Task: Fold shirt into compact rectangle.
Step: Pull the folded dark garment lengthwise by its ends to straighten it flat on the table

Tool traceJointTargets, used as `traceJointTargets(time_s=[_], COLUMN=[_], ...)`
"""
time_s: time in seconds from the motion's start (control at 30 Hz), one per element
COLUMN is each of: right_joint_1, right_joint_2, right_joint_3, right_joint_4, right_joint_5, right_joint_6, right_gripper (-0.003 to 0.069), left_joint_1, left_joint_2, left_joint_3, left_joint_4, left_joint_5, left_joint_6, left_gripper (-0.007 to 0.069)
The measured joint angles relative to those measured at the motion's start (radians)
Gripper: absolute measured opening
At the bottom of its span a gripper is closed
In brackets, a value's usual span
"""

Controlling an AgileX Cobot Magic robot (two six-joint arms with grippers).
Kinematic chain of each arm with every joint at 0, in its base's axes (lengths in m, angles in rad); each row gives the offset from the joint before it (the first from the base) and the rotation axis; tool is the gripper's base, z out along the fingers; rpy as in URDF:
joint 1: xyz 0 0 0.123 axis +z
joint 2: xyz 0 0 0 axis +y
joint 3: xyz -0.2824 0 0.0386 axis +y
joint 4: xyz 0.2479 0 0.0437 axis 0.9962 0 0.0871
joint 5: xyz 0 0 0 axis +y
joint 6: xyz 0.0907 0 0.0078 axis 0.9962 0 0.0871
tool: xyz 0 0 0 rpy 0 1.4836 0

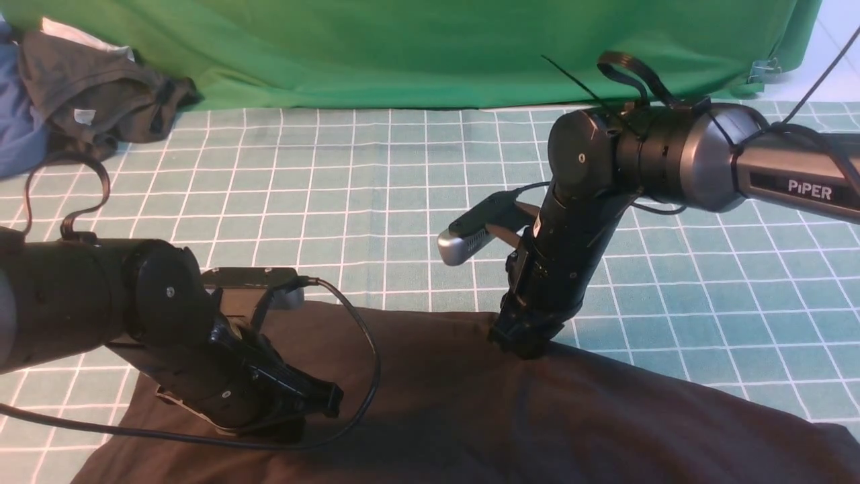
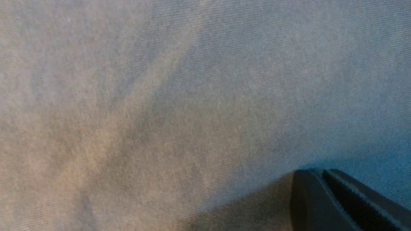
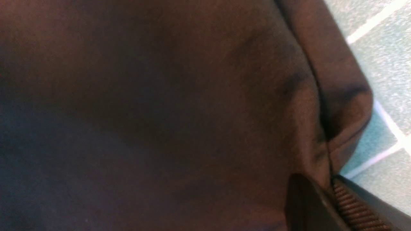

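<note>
shirt (image 1: 457,403): black, spread flat over the near part of the checked mat (image 1: 403,202); far edge runs across mid-table; right side trails toward the near right corner.
right claw (image 1: 524,346): points steeply down at the shirt's far edge, about midway along it; pressed together on a fold of that edge.
right wrist view: shows a doubled hem slipping in between the ribbed pads (image 3: 350,205); dark cloth across most of the frame, mat just beside the hem.
left claw (image 1: 326,400): low over the shirt's left part, tilted, tips toward the middle; shut.
left wrist view: knit cloth fills the frame; both fingers visible at a corner; touching the cloth or just above it, cannot tell.
arms: well apart, left near, right farther back.
far left corner: grey garment (image 1: 87,94) with pale tag, crumpled, lying against a blue garment (image 1: 13,128); both well apart from the shirt.
back: green cloth (image 1: 403,54) along the mat's far edge.
</note>
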State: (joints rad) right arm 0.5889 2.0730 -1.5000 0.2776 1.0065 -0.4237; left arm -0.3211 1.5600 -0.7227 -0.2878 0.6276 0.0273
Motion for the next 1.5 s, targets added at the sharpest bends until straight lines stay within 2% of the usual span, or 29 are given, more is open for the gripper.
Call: traceJointTargets(time_s=[0.27,0.53,0.63,0.67,0.77,0.83,0.87,0.9,0.97,1.0,1.07,1.1,1.13,1.2,1.4,1.43,1.5], right_joint_1=[0.000,0.000,0.000,0.000,-0.003,-0.014,-0.019,-0.025,-0.069,-0.106,-0.167,-0.193,-0.264,-0.348,-0.480,-0.491,-0.512], right_joint_2=[-0.072,-0.051,-0.043,-0.043,-0.051,-0.064,-0.074,-0.083,-0.121,-0.149,-0.194,-0.213,-0.277,-0.358,-0.548,-0.573,-0.633], right_joint_3=[-0.002,-0.002,-0.003,-0.003,-0.041,-0.069,-0.077,-0.079,-0.076,-0.058,-0.016,0.005,0.082,0.186,0.452,0.493,0.620], right_joint_4=[-0.073,-0.093,-0.128,-0.128,-0.250,-0.329,-0.350,-0.368,-0.385,-0.368,-0.327,-0.310,-0.269,-0.242,-0.229,-0.228,-0.232], right_joint_5=[-0.019,-0.129,-0.156,-0.156,-0.073,0.020,0.050,0.076,0.159,0.176,0.184,0.186,0.188,0.177,0.108,0.091,0.019], right_joint_6=[0.034,0.047,0.069,0.071,0.150,0.191,0.199,0.201,0.205,0.206,0.206,0.206,0.214,0.242,0.323,0.328,0.341], right_gripper=[0.0043,0.0063,0.0164,0.0164,0.0363,0.0427,0.0437,0.0436,0.0377,0.0302,0.0202,0.0178,0.0083,0.0041,0.0038,0.0057,0.0166], left_joint_1=[0.000,0.000,0.000,0.000,0.000,0.000,0.000,0.000,0.000,0.000,0.000,0.000,0.000,0.000,0.000,0.000,0.000], left_joint_2=[0.000,-0.001,-0.002,-0.002,-0.023,-0.048,-0.056,-0.064,-0.095,-0.116,-0.141,-0.147,-0.174,-0.202,-0.259,-0.266,-0.287], left_joint_3=[0.000,0.000,0.000,0.000,0.000,0.000,0.000,0.000,0.000,0.000,0.000,0.000,0.000,0.000,0.000,0.000,0.000], left_joint_4=[0.001,0.002,0.013,0.013,0.038,0.046,0.048,0.051,0.069,0.082,0.094,0.098,0.108,0.112,0.115,0.115,0.116], left_joint_5=[0.001,-0.002,-0.002,-0.002,-0.005,-0.006,-0.006,-0.006,-0.002,0.007,0.024,0.030,0.059,0.095,0.130,0.130,0.130], left_joint_6=[0.002,0.002,0.002,0.002,-0.008,-0.014,-0.017,-0.018,-0.027,-0.038,-0.053,-0.055,-0.063,-0.069,-0.070,-0.070,-0.070], left_gripper=[0.0006,0.0007,0.0007,0.0007,0.0007,0.0007,0.0007,0.0007,0.0007,0.0007,0.0007,0.0007,0.0007,0.0007,0.0007,0.0007,0.0007])
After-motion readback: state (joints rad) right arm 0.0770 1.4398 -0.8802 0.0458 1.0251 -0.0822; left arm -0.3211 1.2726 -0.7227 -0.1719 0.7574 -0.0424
